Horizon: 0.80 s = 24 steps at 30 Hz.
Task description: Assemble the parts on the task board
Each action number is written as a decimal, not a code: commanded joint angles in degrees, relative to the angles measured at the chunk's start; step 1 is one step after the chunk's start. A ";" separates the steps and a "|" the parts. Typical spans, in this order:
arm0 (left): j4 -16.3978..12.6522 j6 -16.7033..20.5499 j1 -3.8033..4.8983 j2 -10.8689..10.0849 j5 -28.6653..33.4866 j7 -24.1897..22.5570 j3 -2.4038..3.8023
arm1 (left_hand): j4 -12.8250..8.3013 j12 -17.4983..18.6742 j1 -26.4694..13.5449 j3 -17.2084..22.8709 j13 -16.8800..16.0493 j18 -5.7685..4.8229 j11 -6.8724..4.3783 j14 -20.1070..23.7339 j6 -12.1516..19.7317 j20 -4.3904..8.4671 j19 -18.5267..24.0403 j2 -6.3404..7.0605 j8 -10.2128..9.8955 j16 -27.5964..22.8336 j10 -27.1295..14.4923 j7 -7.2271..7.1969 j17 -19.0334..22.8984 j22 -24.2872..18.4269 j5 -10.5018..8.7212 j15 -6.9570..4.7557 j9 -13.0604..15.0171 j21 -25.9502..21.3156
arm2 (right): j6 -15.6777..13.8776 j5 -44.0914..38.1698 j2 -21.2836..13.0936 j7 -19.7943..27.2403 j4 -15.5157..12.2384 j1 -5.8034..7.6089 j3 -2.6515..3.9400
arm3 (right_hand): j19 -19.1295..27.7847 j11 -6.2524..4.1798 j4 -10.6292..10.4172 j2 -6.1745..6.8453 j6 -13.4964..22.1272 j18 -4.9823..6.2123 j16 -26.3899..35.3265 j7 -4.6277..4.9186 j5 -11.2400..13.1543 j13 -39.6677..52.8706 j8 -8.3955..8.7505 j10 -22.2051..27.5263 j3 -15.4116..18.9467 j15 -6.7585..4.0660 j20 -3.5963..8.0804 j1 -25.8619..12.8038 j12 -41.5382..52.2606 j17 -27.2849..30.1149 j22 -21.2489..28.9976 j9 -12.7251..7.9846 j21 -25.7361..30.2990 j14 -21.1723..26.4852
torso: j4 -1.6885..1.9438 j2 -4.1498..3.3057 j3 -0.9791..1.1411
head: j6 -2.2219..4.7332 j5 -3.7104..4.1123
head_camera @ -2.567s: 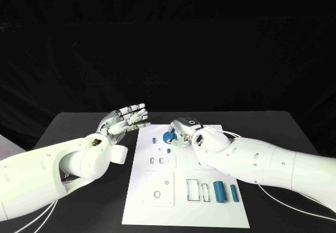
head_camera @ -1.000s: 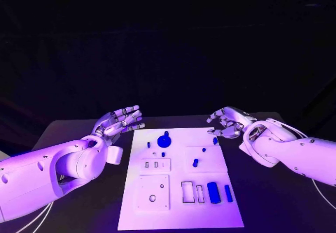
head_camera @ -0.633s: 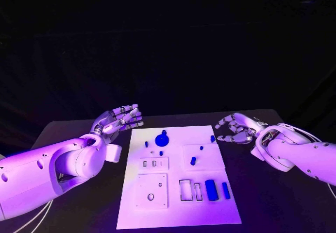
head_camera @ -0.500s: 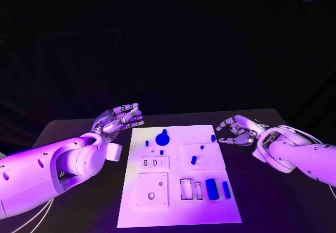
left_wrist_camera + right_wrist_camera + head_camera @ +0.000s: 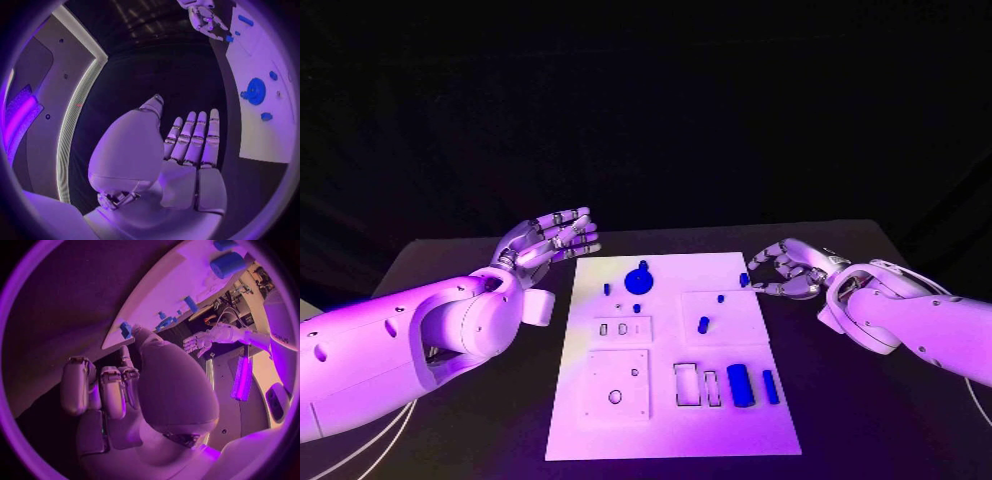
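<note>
The white task board (image 5: 672, 400) carries small blue parts (image 5: 639, 281); left hand (image 5: 553, 238) spread empty, right hand (image 5: 788, 270) curled empty.

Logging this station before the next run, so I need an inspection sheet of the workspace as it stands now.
Surface: black table, the white task board lying in its middle.
Job's things: a round blue part at the board's far end, small blue pieces around it; two blue parts lying beside rectangular slots near the front; two small blue parts mid-board.
Clutter: nothing seen.
Hands: left hand raised beside the board's far left corner, fingers straight and apart, holding nothing; right hand at the board's far right edge, fingers curled, holding nothing.
Cables: thin white cables under the left arm.
Surroundings: black backdrop behind the table.
</note>
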State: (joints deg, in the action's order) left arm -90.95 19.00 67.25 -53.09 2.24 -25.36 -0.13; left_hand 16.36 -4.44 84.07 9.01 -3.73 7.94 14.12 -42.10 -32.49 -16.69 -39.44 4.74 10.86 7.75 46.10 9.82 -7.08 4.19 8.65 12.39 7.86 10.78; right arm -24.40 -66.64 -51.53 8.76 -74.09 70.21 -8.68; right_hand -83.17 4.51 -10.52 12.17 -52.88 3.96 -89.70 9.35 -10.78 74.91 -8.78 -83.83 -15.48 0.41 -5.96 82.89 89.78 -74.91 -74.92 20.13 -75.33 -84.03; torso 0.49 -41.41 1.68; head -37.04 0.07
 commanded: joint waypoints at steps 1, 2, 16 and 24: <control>-0.30 -1.38 0.00 0.02 -0.30 -0.78 0.05 | -0.11 -0.34 -0.29 -0.35 -0.07 0.33 -0.06 -0.43 -0.40 0.08 -0.32 -0.17 0.16 0.35 0.27 6.36 -0.09 0.06 -0.23 0.12 0.04 0.38 | -0.56 1.44 0.39 -1.35 0.68 -0.11 0.01 | 0.06 0.21 -0.27 -0.26 0.04 -0.42 -0.30 0.15 -0.31 15.09 0.37 -6.17 0.00 -0.07 -0.10 -0.05 0.22 -15.09 -2.52 -0.08 0.19 -5.97 | -0.03 -0.03 -0.07 | -0.08 -0.05; -0.33 -1.39 0.00 0.01 -0.30 -0.75 0.05 | -0.12 -0.36 -0.27 -0.34 -0.07 0.34 -0.07 -0.43 -0.35 0.08 -0.35 -0.20 0.15 0.36 0.33 6.37 -0.10 0.06 -0.22 0.11 0.03 0.39 | -0.52 1.49 0.53 -1.47 0.84 -0.12 0.02 | 0.01 0.21 -0.36 -0.31 0.07 -0.44 -0.30 0.15 -0.30 15.09 0.40 -6.17 0.02 -0.06 -0.12 -0.13 0.22 -15.09 -2.59 -0.09 0.11 -5.97 | -0.08 -0.02 -0.07 | -0.07 -0.06; -0.31 -1.39 -0.01 0.07 -0.31 -0.41 0.05 | -0.16 -0.40 -0.17 -0.26 -0.06 0.36 -0.09 -0.43 -0.48 0.08 -0.39 -0.37 0.21 0.39 0.43 6.41 -0.12 0.06 -0.19 0.10 0.05 0.41 | 0.91 2.07 2.49 -2.40 2.33 -0.17 0.02 | -0.03 0.22 -0.67 -0.62 0.00 -0.45 -0.30 0.15 -0.24 15.09 0.42 -6.17 -0.02 -0.03 -0.16 -0.35 0.22 -15.09 -2.66 -0.10 0.07 -5.97 | -0.09 0.14 0.00 | -0.53 -0.38; -0.20 -1.38 -0.01 0.15 -0.31 -0.30 0.05 | -0.18 -0.40 -0.10 -0.21 -0.05 0.37 -0.08 -0.42 -0.49 0.07 -0.41 -0.46 0.22 0.41 0.46 6.42 -0.13 0.06 -0.19 0.10 0.05 0.42 | 2.10 1.76 3.17 -2.54 2.50 -0.18 0.03 | -0.30 0.16 -0.94 -0.96 -0.71 -0.55 -0.30 0.04 -0.28 15.09 0.14 -6.17 -0.18 -0.15 -0.13 -0.43 0.22 -15.09 -3.10 -0.01 -0.42 -5.97 | -0.12 0.11 0.03 | -0.66 -0.74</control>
State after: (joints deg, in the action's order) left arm -91.08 18.66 67.22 -53.07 2.23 -25.24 -0.12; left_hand 16.36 -4.65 84.07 9.01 -3.72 7.93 14.12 -42.10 -32.62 -16.69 -39.43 4.74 10.85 7.97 46.09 9.68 -7.12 4.18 8.65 12.39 7.85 11.03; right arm -23.87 -64.68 -48.48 6.42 -71.65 70.07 -8.66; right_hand -83.17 4.51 -11.15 11.69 -53.27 3.96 -89.70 9.41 -10.78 74.90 -8.57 -83.83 -15.66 0.40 -5.97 82.40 89.78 -74.95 -74.91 20.07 -75.55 -84.03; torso 0.40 -41.31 1.69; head -37.62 -0.55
